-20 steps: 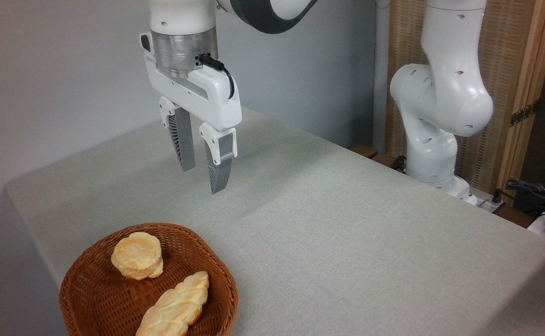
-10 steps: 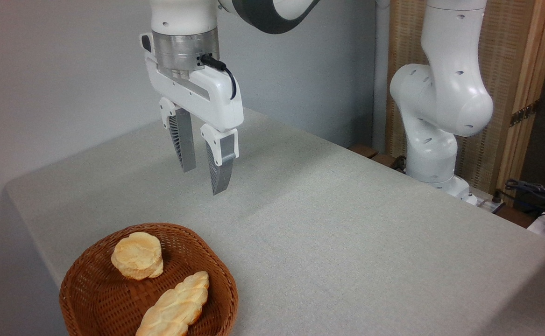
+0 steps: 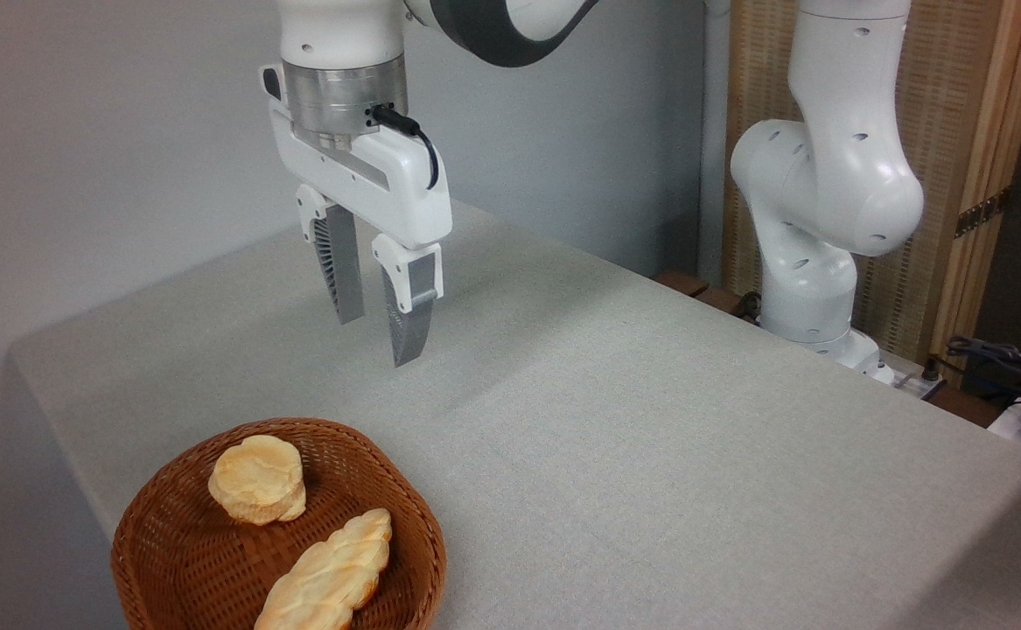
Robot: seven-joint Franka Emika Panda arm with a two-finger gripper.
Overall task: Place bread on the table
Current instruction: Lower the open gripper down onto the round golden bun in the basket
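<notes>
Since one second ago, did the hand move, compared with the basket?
No, not noticeably. The hand kept its place in the picture, against the wicker basket, which stayed in place. It hangs open above the table.

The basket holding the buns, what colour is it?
Reddish-brown woven wicker basket, clearest in this camera view.

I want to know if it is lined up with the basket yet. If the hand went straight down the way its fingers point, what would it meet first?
Probably the bare table: the open hand appears to hang behind the basket, not over the bread, though depth is uncertain.
</notes>
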